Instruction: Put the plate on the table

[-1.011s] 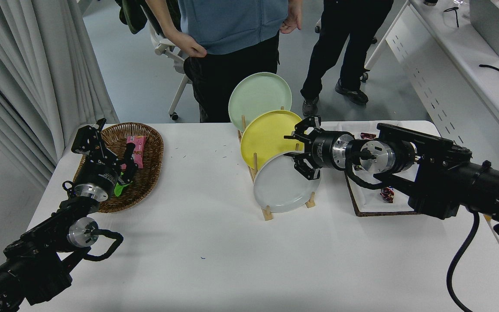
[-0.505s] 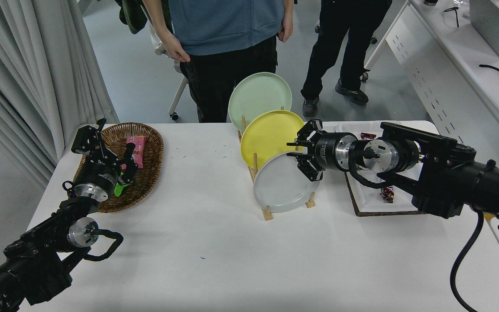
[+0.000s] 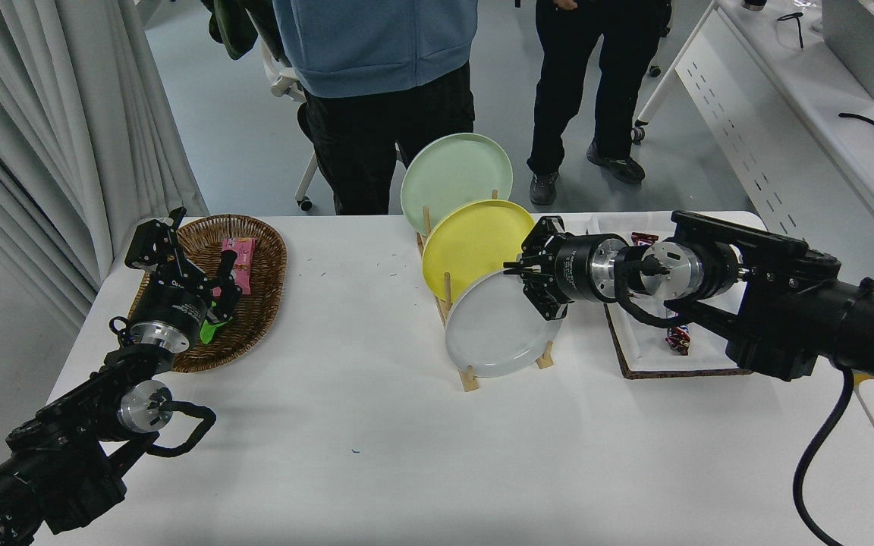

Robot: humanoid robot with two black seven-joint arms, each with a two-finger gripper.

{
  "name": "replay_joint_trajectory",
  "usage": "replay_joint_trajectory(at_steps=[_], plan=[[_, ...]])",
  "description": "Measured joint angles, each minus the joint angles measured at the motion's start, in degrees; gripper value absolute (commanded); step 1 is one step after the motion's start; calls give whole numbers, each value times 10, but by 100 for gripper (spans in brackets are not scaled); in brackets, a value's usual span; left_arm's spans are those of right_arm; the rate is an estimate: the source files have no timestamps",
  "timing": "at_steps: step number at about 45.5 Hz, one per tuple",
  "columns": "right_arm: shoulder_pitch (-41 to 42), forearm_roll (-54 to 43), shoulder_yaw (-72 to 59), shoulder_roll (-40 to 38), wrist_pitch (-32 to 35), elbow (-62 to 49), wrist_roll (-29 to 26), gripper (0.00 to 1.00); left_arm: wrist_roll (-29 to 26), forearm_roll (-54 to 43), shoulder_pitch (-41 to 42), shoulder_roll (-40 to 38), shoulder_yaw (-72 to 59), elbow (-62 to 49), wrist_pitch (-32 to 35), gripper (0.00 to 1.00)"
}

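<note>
Head view is showing us the left gripper (image 3: 179, 262) parked over the table's left edge, hanging above a wicker basket (image 3: 262, 303) that is holding a pink packet (image 3: 238, 262); we are not able to tell whether its jaws are open or closed, and it is sitting well apart from the work.

Moving right, near the middle of the table's far edge, a wooden rack (image 3: 469, 373) is carrying three plates on edge, each leaning back: a pale green plate (image 3: 456, 176) at the far end, a yellow plate (image 3: 467, 244) in the middle slot, and the plate (image 3: 494, 326), light grey, in the nearest slot. The grey one is standing tilted with its face turned toward us, its lower rim seated between the rack's pegs.

The right gripper (image 3: 534, 279) is reaching in sideways from the right, and the plate's upper right rim is lying directly at its jaws. They are standing closed in around that rim, so we are judging the grip taken or very nearly so, though actual contact is hard to confirm. The plate is lying left and below the jaws, so the coming lift is needing to go up and toward us, clear of the pegs. The yellow plate is standing just behind and could be knocked. Right of the rack, a tray (image 3: 627, 356) with small wrappers is lying under the right arm. The table (image 3: 422, 470) is showing bare white surface along the near edge for setting the plate down. Two people are standing beyond the far edge.
</note>
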Motion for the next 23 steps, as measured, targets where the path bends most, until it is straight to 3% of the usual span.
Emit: replay_joint_trajectory(at_steps=[23], plan=[[33, 1, 24, -47, 2, 39, -8, 0, 0, 0, 0, 0, 0, 0, 0, 100]])
